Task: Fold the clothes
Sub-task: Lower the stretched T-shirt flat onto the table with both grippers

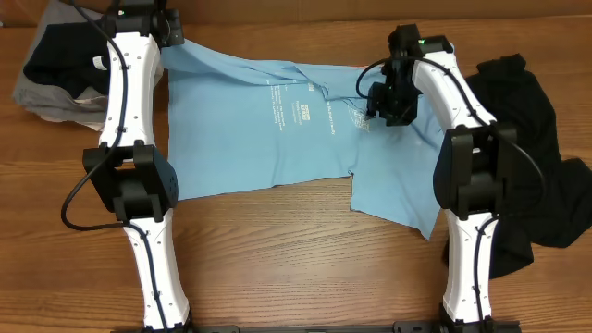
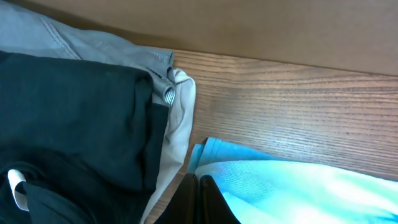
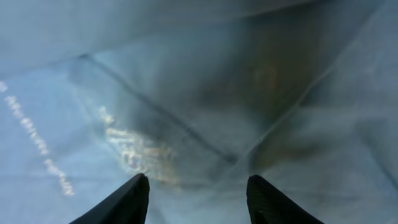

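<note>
The right arm rises from the near edge with its elbow bent. The right tool (image 3: 198, 179) is spread just over the printed part of the light blue T-shirt (image 1: 250, 129), which lies mostly flat on the tabletop (image 1: 305, 250). Farther off, the left arm is stretched out, and the left tool (image 2: 198, 199) is pressed together, pinching the shirt's far left corner.

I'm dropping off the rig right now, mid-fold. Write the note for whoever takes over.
Left hand: shut, pinching the far-left corner of the light blue T-shirt.
Right hand: open, empty, low over the shirt's print.
Black garment: crumpled at the right.
Black and grey pile: far left.
Done: shirt spread out, wrinkled.
Left: every fold.
</note>
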Controlling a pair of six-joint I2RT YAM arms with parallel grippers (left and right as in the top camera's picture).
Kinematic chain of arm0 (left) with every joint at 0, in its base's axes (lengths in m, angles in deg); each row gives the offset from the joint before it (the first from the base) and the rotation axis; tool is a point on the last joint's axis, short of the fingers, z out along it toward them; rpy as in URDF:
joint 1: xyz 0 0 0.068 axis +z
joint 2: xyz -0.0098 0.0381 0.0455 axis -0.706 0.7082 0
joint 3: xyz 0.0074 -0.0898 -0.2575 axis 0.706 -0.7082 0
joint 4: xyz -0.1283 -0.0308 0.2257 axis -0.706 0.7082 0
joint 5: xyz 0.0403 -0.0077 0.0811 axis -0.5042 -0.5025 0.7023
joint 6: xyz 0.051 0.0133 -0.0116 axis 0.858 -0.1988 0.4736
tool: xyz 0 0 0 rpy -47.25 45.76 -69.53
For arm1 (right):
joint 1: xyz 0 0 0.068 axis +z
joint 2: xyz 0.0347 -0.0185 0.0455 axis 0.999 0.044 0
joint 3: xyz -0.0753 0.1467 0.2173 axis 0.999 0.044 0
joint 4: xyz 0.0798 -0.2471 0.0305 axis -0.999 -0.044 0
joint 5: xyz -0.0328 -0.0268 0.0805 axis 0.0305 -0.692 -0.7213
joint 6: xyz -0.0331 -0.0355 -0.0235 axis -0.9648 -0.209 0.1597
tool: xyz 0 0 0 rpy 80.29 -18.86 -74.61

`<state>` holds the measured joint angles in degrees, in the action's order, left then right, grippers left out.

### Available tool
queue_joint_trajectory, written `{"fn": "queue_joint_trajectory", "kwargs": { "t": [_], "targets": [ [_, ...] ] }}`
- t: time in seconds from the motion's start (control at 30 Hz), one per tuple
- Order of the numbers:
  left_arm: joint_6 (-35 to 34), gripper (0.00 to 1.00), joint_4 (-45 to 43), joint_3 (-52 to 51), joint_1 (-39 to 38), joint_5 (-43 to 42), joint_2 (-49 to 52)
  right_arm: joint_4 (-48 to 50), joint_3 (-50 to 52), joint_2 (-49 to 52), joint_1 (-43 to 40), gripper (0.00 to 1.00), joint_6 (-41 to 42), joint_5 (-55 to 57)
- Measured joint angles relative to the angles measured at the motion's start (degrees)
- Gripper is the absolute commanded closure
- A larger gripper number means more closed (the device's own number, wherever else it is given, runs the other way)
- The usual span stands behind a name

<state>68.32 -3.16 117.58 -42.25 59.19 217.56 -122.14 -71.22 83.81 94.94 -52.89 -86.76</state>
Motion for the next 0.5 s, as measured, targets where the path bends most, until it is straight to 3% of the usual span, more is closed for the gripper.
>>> {"fn": "queue_joint_trajectory", "kwargs": {
  "t": [0.3,0.5],
  "targets": [
    [0.0,0.96,1.4,0.0,0.0,0.0,0.0,4.8,3.3,-0.5,-0.3,0.55,3.0,1.7],
    [0.0,0.96,1.8,0.0,0.0,0.0,0.0,5.7,3.4,-0.5,-0.3,0.67,3.5,1.9]
  ]
}}
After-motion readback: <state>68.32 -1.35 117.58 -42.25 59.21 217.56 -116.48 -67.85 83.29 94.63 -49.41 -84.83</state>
